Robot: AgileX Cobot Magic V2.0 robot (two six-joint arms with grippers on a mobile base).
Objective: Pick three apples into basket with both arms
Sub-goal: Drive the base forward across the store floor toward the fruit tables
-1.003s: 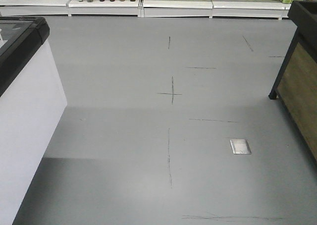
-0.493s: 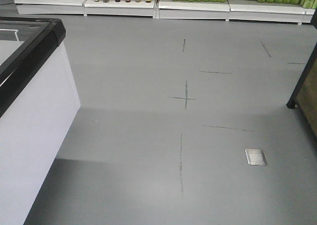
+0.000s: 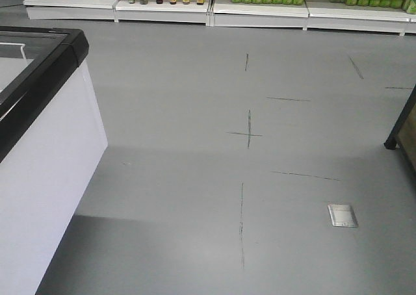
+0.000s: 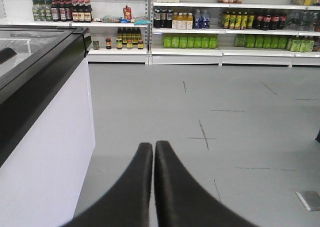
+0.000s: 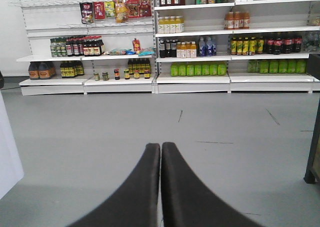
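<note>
Two pairs of black fingers sit at the bottom of your wrist views, the left fingers [image 4: 148, 152] and the right fingers [image 5: 155, 154]. Each pair is pressed tip to tip with nothing between. Your left wrist view has a white chest freezer [image 4: 45, 137] with a black rim close on its left side. The front view shows it too, beside grey floor [image 3: 195, 178] marked with thin dark lines and a small metal plate [image 3: 342, 215]. Stocked shelves [image 5: 190, 77] line the far wall. You cannot tell where the apples or the basket are — no view shows them.
</note>
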